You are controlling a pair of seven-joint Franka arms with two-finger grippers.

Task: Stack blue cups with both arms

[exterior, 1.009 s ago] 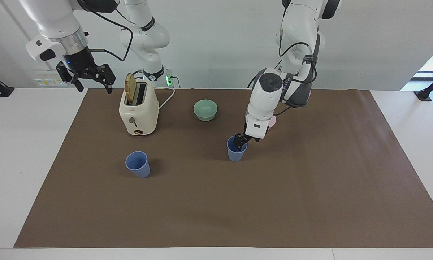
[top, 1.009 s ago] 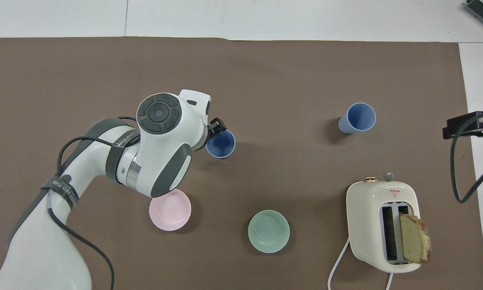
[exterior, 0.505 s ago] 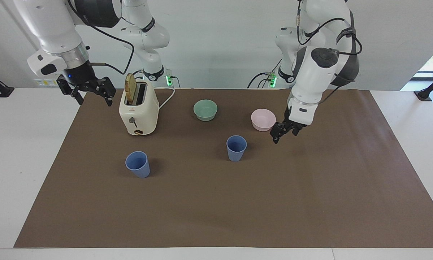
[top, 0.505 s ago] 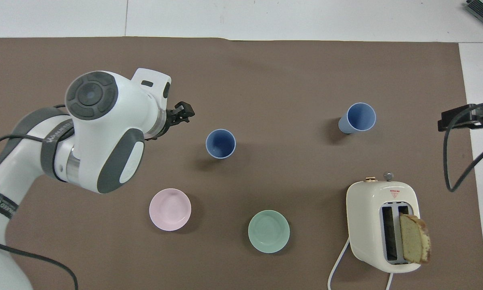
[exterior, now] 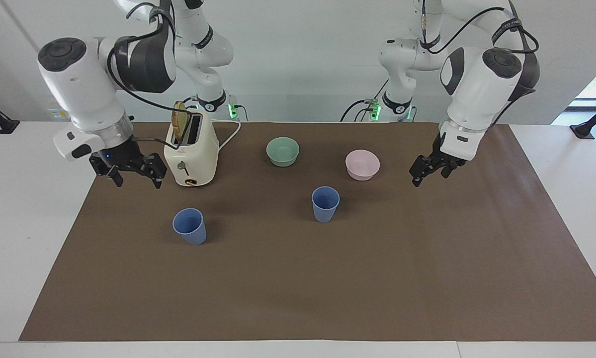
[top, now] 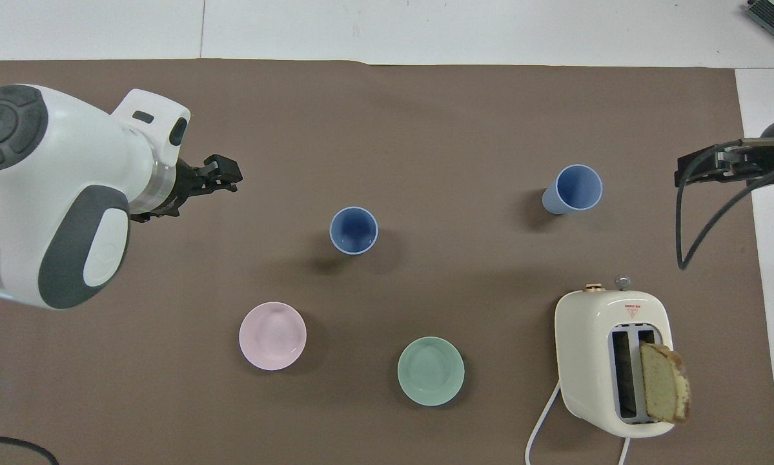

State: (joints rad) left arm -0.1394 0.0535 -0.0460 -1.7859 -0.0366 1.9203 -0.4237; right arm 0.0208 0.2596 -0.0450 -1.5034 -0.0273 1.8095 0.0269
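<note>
Two blue cups stand upright and apart on the brown mat (exterior: 298, 278). One cup (exterior: 325, 204) (top: 354, 230) is at the middle. The other cup (exterior: 190, 226) (top: 574, 188) is toward the right arm's end, farther from the robots than the toaster. My left gripper (exterior: 425, 174) (top: 226, 175) hangs empty over the mat toward the left arm's end, beside the pink bowl and well away from the middle cup. My right gripper (exterior: 135, 177) (top: 709, 165) is open and empty, low over the mat's edge beside the toaster.
A cream toaster (exterior: 191, 154) (top: 612, 361) with a bread slice in one slot stands near the right arm. A mint-green bowl (exterior: 283, 150) (top: 430, 371) and a pink bowl (exterior: 362, 164) (top: 273, 336) sit nearer to the robots than the middle cup.
My left gripper has left the middle cup's rim and drawn away toward the left arm's end. My right gripper has come down beside the toaster. Both cups stayed in place.
</note>
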